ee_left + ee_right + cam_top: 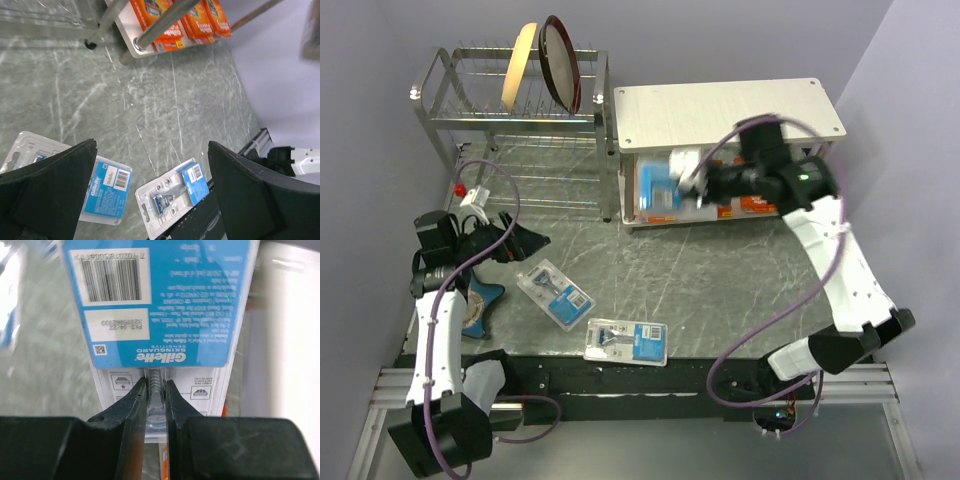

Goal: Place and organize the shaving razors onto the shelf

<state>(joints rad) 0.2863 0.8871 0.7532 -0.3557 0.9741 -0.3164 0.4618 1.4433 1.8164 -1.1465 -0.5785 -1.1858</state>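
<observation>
Right pincer [156,387] is clenched on a blue razor pack [160,300] high in the air, toward the far edge of the table [720,270]. The pack's long axis runs straight out from the fingers, barcode end farthest. Left pincer [152,155] hangs released near the left edge, close to a diagonal loose pack [555,293]. Another pack [626,340] lies parallel to the near edge.
</observation>
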